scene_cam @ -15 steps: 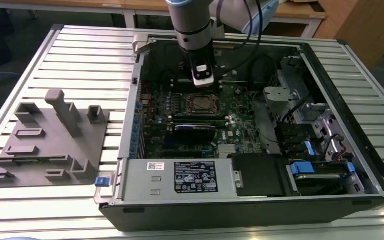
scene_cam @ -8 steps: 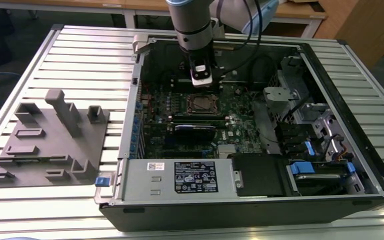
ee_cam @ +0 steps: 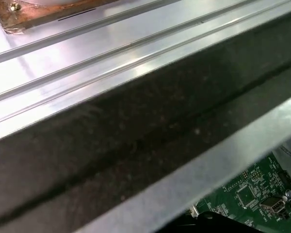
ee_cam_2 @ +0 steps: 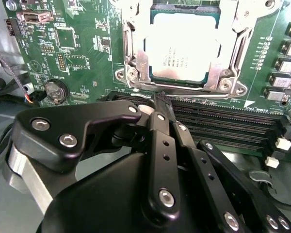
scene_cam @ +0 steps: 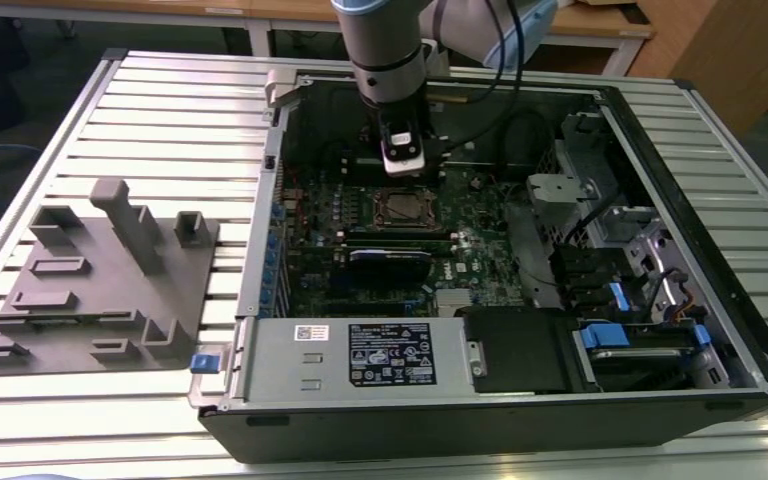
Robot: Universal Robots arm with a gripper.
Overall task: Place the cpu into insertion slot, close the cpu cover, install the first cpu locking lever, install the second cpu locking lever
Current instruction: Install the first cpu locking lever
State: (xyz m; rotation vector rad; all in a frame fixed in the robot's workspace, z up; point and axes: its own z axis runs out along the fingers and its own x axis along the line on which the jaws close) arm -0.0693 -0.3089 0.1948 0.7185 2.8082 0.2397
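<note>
Inside the open case (scene_cam: 744,330) on the bench (scene_cam: 157,100), the cpu (ee_cam_2: 183,48) already lies in the slot (scene_cam: 403,209) with the cover (ee_cam_2: 131,53) down around it. Just beside the socket's edge, over the memory slots (ee_cam_2: 223,124), the pincer (ee_cam_2: 157,104) has its fingers pressed together, empty. Judging by this, a locking lever is the step in hand: best done by pushing steadily on the lever alone, keeping the tip clear of the board (ee_cam_2: 77,53).

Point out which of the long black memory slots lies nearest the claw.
The memory slot closest to the cpu socket: the claw tips sit right at its edge, while the other parallel slots run farther from the socket.
</note>
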